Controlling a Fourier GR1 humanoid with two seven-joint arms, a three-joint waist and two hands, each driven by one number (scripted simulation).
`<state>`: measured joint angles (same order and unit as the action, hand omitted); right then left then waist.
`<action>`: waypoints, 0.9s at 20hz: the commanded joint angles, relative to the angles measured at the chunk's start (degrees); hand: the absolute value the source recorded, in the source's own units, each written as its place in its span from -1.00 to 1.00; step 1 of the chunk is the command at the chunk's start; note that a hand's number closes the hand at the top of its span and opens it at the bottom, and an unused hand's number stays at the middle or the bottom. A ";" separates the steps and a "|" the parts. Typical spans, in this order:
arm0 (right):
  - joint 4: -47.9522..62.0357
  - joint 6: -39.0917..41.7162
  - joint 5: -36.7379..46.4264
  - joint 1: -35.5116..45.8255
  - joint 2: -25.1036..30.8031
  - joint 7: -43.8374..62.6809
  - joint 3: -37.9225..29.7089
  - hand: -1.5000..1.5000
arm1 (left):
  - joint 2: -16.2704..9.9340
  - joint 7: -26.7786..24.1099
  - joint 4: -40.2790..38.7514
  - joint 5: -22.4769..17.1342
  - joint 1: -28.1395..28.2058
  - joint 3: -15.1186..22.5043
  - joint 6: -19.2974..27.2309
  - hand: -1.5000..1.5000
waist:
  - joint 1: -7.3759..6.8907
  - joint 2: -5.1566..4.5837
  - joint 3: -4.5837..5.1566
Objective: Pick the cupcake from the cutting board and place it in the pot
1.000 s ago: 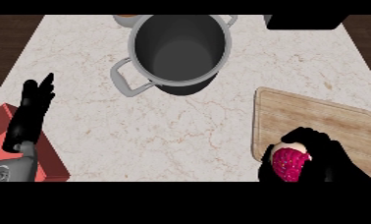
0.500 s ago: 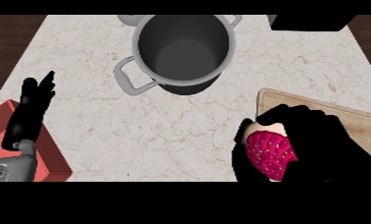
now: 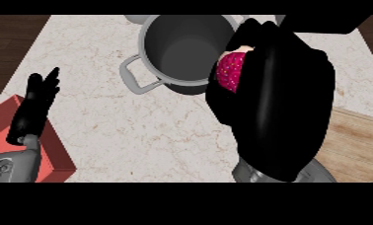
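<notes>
My right hand [image 3: 280, 100] fills the right half of the head view, raised close to the camera, its fingers curled round the cupcake [image 3: 232, 70]. The cupcake's pink, speckled side and a bit of its pale cream top show between the fingers. The hand and cupcake hang beside and partly over the right rim of the grey pot [image 3: 178, 51], which stands open at the back of the counter with one handle toward the front left. The wooden cutting board [image 3: 348, 142] shows as a strip at the right edge, mostly hidden by my hand. My left hand [image 3: 35, 103] rests open at the left edge, fingers up.
A red box [image 3: 45, 142] lies at the lower left under my left forearm. Dark wood floor borders the marble counter [image 3: 131, 130] on the left. A dark object sits at the top right corner, behind my hand.
My right hand has lifted the cupcake off the board and carried it up and leftward to the pot's right rim. The left hand has stayed put.
</notes>
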<state>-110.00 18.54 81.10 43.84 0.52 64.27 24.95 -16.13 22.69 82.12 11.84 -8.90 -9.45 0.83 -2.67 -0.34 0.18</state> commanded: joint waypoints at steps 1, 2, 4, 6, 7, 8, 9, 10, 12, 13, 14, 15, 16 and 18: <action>9.89 -0.49 -7.13 9.18 -0.50 11.03 -5.31 1.00 | 0.83 -0.01 1.26 0.77 1.54 1.30 0.02 0.00 | -0.40 0.14 -0.07; 12.24 -0.41 -8.56 11.39 -0.50 10.92 -7.49 1.00 | -0.26 0.71 1.01 -0.67 0.19 -0.34 -0.69 0.00 | -0.57 0.09 -0.05; 18.98 -4.95 -11.18 12.03 -0.50 11.38 -6.33 1.00 | 1.90 -0.80 1.14 0.81 0.80 1.87 0.48 0.00 | -0.88 -0.11 -0.06; 24.83 -6.80 -13.54 15.18 -0.50 9.09 -10.24 1.00 | 0.37 0.15 1.40 0.15 0.29 0.69 -0.40 0.00 | -0.91 -0.18 -0.08; 26.75 -7.21 -15.44 14.99 -0.50 7.80 -10.75 1.00 | 0.05 -0.56 0.12 0.38 0.28 0.24 -0.20 0.00 | -0.31 -0.19 -0.09; 31.00 -10.71 -15.11 14.86 -0.50 7.84 -9.90 1.00 | 1.50 -0.19 2.35 1.39 0.77 2.32 0.26 0.00 | -1.11 -0.32 -0.10; 30.36 -9.87 -18.23 16.35 -0.50 9.75 -9.26 1.00 | 0.94 -2.54 1.00 -0.01 3.22 0.73 -0.53 0.00 | -0.74 -0.05 -0.08; 32.85 -11.95 -19.69 16.87 -0.50 8.41 -10.17 1.00 | 0.88 -0.39 -0.31 0.39 0.17 0.23 0.44 0.00 | -0.29 -0.20 -0.10; 37.36 -16.10 -20.45 14.38 -0.50 6.13 -11.87 1.00 | 0.06 -1.99 -0.06 -0.51 1.05 -0.47 -0.61 0.00 | -0.55 -0.42 -0.10; 36.00 -18.11 -22.70 14.77 -0.50 7.98 -13.02 1.00 | 0.04 -0.94 -0.23 0.06 1.19 -0.56 0.00 0.00 | -0.73 -0.34 -0.13; 39.10 -18.87 -24.71 16.45 -0.50 9.53 -12.32 1.00 | 0.94 0.40 0.78 1.29 -1.09 1.66 0.09 0.00 | -1.17 -0.44 -0.13; 41.90 -21.69 -25.29 15.08 -0.50 6.52 -12.86 -1.00 | 2.31 0.72 -0.38 2.16 -2.04 1.91 1.97 0.00 | -0.79 -0.68 -0.13; 43.40 -24.35 -26.84 14.24 -0.50 5.97 -12.46 -1.00 | 0.21 -3.20 -1.87 0.96 -0.53 0.54 -0.14 0.00 | -1.26 -0.77 -0.09; 46.41 -29.01 -29.75 15.46 -0.50 4.32 -11.14 -1.00 | 0.26 -0.77 -2.05 1.40 -2.84 0.77 0.17 0.00 | -0.96 -0.62 -0.13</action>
<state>-70.20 0.65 56.18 58.24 0.47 63.60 13.30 -15.35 21.96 81.47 12.87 -9.89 -8.61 1.18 -3.57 -0.83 0.06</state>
